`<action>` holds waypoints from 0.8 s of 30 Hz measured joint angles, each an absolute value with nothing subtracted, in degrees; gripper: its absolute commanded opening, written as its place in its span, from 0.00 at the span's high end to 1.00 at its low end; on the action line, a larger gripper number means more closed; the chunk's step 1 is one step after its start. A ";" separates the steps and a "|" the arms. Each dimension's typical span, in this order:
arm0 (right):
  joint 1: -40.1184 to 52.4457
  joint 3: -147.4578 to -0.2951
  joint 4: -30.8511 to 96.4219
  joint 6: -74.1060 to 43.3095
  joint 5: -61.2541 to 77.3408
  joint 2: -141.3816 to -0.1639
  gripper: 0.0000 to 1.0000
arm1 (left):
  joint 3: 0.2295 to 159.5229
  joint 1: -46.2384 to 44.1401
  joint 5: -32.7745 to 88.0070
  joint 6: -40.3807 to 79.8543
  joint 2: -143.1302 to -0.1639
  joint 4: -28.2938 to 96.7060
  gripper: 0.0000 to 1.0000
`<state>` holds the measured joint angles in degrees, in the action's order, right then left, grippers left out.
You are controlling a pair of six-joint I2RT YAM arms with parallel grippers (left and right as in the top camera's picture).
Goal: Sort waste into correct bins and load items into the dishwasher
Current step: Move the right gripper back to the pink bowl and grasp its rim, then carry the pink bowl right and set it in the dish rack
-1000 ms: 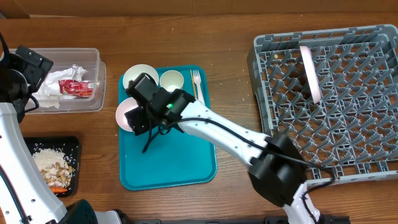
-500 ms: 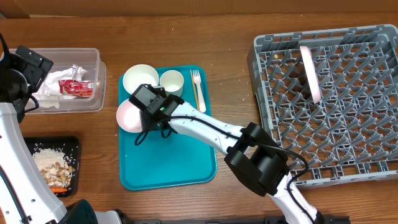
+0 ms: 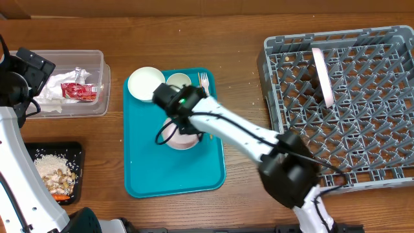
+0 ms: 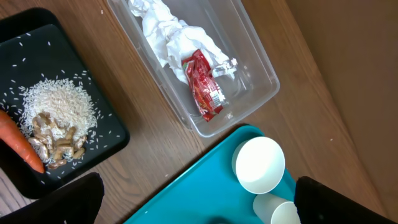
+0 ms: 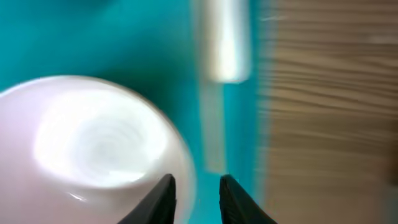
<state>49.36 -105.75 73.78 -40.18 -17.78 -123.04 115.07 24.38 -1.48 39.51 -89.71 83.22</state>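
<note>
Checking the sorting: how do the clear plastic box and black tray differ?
The clear rectangular plastic box is deep; the flat black rectangular tray is shallow. The box holds crumpled white napkins and a red wrapper; the tray holds rice and a carrot piece. Both are open-topped.

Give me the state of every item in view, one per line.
left pincer, open, empty
right pincer, closing on pink bowl rim
pink bowl, upright, empty, not yet gripped
white bowl, upright, empty, on teal tray
white cup, upright
fork, lying flat, partly hidden
pink plate, standing on edge in dish rack
clear box, holds napkins and red wrapper
black tray, holds rice scraps and carrot
</note>
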 measured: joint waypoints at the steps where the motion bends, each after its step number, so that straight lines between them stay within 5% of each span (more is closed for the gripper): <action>1: 48.45 -105.75 75.53 -40.18 -19.29 -121.62 0.72 | 115.07 24.38 -1.48 39.51 -89.71 83.22 0.00; 5: 45.45 -105.75 75.16 -38.02 -19.77 -119.33 0.67 | 115.07 24.38 -1.48 39.51 -89.71 83.20 0.00; 11: 48.10 -105.75 63.31 -22.70 4.62 -119.20 0.56 | 115.07 24.38 -1.48 39.51 -89.71 83.22 0.00; 24: 53.56 -105.75 58.17 -18.33 5.43 -126.80 0.54 | 115.07 24.38 -1.48 39.51 -89.71 83.22 0.00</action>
